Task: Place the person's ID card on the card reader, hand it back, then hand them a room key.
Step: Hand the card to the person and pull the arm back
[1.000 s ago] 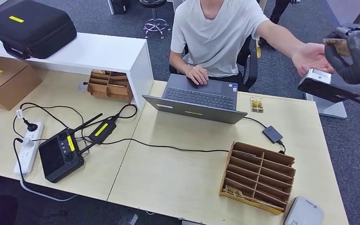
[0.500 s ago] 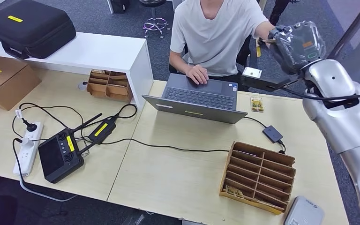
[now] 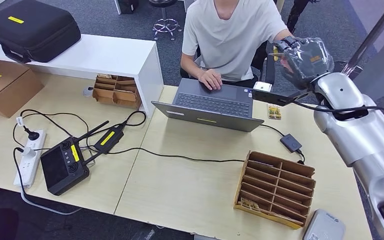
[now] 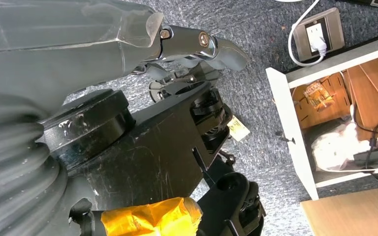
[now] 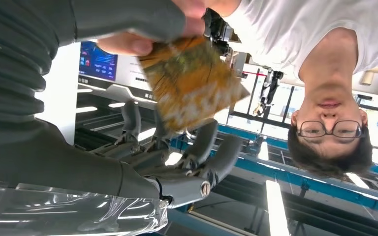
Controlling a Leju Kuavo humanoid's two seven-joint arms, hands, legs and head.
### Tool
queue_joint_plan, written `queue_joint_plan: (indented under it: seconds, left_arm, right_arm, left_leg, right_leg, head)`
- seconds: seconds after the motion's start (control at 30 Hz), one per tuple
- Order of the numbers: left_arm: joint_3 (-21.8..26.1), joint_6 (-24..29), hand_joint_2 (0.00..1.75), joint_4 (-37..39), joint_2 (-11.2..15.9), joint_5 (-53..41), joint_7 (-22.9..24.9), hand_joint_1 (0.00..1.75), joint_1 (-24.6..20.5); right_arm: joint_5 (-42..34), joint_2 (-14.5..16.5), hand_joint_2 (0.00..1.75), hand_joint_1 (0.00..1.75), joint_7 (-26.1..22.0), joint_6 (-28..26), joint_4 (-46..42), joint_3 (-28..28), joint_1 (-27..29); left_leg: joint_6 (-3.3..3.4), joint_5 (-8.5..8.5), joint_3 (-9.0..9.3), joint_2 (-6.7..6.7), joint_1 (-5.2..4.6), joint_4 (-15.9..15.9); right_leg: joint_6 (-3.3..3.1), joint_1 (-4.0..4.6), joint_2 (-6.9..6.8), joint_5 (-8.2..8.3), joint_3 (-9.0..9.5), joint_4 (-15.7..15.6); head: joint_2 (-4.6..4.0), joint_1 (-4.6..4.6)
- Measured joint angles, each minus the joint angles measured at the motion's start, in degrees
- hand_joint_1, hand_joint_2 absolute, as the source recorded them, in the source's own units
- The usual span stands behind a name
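Step in hand: the card is judged to be at the handover between the robot and the person; whether this is the ID card going back or a room key cannot be told.
Right hand (image 3: 300,55): raised toward the person (image 3: 230,35) seated behind the bench (image 3: 190,185); in the right wrist view the card (image 5: 192,83) is seen between the spread thumb and fingers (image 5: 211,152), not pinched.
Card: held by the person's fingers (image 5: 128,44) at its edge beside the robot's thumb.
Left hand (image 4: 197,44): hung low over the floor; its fingers are seen curled, but whether they are spread or pressed together cannot be told.
Card reader: a flat grey device (image 3: 325,227), possibly the reader, lies at the bench corner well below the right hand.
Advice: the hand should be kept level and steady, and drawn back only once the person's hold is firm.
Risk: if knocked by the open hand, the card could be dropped onto the laptop (image 3: 212,105) or the floor.
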Motion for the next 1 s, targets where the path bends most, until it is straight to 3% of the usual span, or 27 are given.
queue_joint_plan:
  seconds: [0.3, 0.63, 1.0]
  left_arm:
    - [0.0, -0.01, 1.75, 0.0, 0.01, -0.16, 0.72, 0.0, 0.09]
    - [-0.01, -0.01, 1.75, 0.0, 0.08, -0.08, 1.15, 0.0, 0.18]
    - [-0.08, 0.68, 1.75, 0.0, -0.9, 0.91, 2.0, 0.0, 2.3]
  right_arm:
    - [-1.13, -0.15, 1.75, 0.0, -0.08, -1.05, 1.03, -0.53, 0.1]
    - [-3.97, -2.37, 1.75, 0.0, -1.74, -3.39, -0.23, -2.66, 2.84]
    - [-9.48, -14.12, 1.75, 0.0, -0.86, -1.1, -29.52, -10.48, 21.26]
  left_leg:
    - [-0.01, 0.01, 0.02, 0.02, 0.0, 0.01]
    - [0.0, 0.0, 0.01, 0.01, 0.0, 0.01]
    - [-0.01, -0.16, -0.07, -0.02, -0.03, 0.02]
  right_leg:
    - [-0.01, 0.0, 0.02, 0.01, -0.01, 0.0]
    - [-0.01, 0.0, 0.01, 0.01, -0.01, -0.02]
    - [0.05, -0.02, 0.0, -0.05, -0.06, -0.07]
  head:
    - [0.0, 0.0]
    - [0.0, 0.01]
    - [0.0, 0.01]
